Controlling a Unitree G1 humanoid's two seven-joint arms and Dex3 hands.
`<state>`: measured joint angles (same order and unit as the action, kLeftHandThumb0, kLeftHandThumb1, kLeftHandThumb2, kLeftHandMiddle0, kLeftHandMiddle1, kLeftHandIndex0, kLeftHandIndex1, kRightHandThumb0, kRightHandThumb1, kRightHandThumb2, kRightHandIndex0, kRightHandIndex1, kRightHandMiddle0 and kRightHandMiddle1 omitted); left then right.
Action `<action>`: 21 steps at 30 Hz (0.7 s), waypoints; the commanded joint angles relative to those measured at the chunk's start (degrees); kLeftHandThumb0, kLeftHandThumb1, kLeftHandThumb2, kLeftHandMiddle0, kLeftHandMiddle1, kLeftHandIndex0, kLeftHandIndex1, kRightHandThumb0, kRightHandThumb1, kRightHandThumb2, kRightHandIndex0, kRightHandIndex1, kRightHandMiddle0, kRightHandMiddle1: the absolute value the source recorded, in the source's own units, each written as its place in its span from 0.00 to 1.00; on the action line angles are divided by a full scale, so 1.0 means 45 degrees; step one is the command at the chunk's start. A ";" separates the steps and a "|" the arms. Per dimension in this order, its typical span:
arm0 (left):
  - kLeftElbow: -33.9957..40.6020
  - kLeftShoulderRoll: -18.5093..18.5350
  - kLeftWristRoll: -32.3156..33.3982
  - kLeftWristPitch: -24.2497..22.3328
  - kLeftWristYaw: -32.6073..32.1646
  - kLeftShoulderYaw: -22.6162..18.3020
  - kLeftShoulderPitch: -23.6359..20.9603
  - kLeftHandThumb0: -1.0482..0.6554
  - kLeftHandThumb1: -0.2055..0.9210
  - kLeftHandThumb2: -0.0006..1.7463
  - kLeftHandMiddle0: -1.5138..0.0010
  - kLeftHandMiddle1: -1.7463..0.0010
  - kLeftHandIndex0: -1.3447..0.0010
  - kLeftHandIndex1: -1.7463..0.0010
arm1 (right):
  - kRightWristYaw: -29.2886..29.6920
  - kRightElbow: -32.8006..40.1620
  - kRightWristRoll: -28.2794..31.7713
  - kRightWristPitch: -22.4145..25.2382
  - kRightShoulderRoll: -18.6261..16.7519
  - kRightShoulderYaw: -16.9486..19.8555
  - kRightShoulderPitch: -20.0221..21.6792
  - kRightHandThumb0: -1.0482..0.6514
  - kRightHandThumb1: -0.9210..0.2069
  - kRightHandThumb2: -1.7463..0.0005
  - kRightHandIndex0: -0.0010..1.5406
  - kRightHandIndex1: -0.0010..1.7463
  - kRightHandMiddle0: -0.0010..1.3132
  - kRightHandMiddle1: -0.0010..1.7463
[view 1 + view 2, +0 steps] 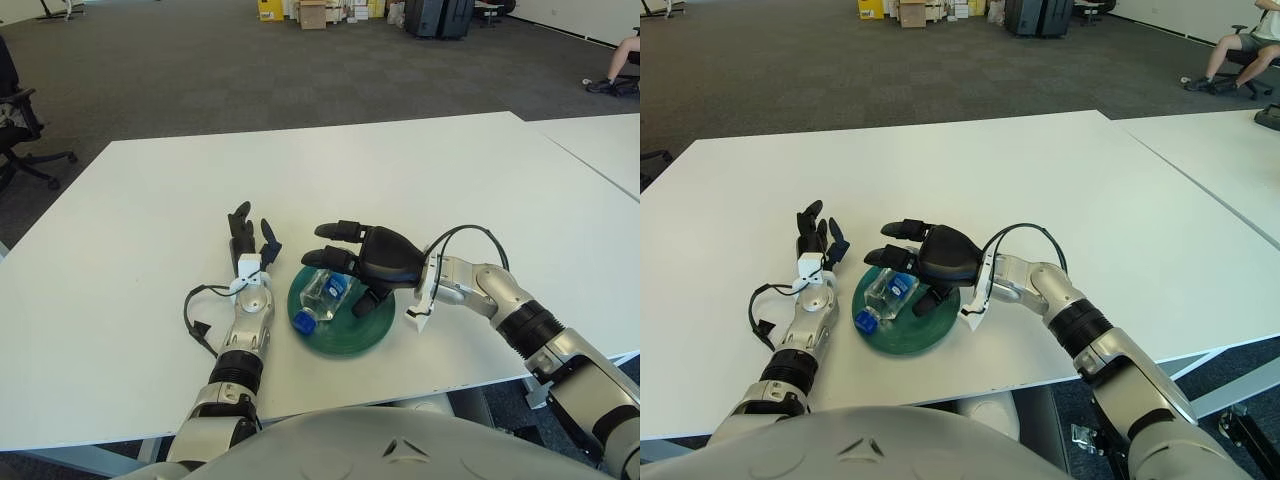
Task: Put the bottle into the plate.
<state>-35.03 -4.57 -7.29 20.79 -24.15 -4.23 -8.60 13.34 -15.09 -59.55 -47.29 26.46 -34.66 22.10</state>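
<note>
Now the bottle [322, 297] lies in the green plate [352, 338] near the white table's [400, 170] front edge, grey carpet [180, 70] beyond; right hand [372, 261] fingers spread above it, left hand [250, 238] fingers spread beside the plate

Bottle [324, 295]: clear glossy plastic, blue plastic cap. Plate [340, 330]: dark green, smooth, slight sheen. Table [150, 200]: smooth matt white. Right hand [372, 259], at the plate's 1 o'clock: black matt plastic shell.

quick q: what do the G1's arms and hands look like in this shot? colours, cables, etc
Both hands, left hand and right hand, have black fingers; the right's palm shell is black too. Forearms are silver-grey with black ribbed joint bands and white wrist pieces. A black cable loops beside the left forearm; another arcs over the right wrist.
</note>
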 commanded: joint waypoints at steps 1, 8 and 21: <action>-0.0125 0.0131 0.0018 -0.0107 0.0066 -0.0046 -0.0312 0.17 1.00 0.52 0.76 1.00 1.00 0.58 | -0.0138 -0.0112 0.0206 0.0050 0.0101 0.0093 0.0334 0.06 0.00 0.50 0.11 0.02 0.00 0.20; -0.0304 0.0141 0.0098 -0.0047 0.0083 -0.0107 -0.0377 0.18 1.00 0.52 0.76 1.00 1.00 0.57 | -0.0209 -0.0197 0.0314 0.0046 0.0072 0.0119 0.0332 0.06 0.00 0.49 0.13 0.02 0.00 0.24; -0.0034 0.0023 0.0150 0.0420 0.0270 -0.0024 -0.0015 0.18 1.00 0.51 0.76 1.00 1.00 0.57 | 0.0133 -0.0726 0.0523 0.0142 -0.0215 0.0337 0.0671 0.06 0.00 0.49 0.15 0.02 0.00 0.28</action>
<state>-36.38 -4.58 -6.52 22.04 -23.53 -4.63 -9.26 13.10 -16.94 -59.02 -47.27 26.15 -34.54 22.29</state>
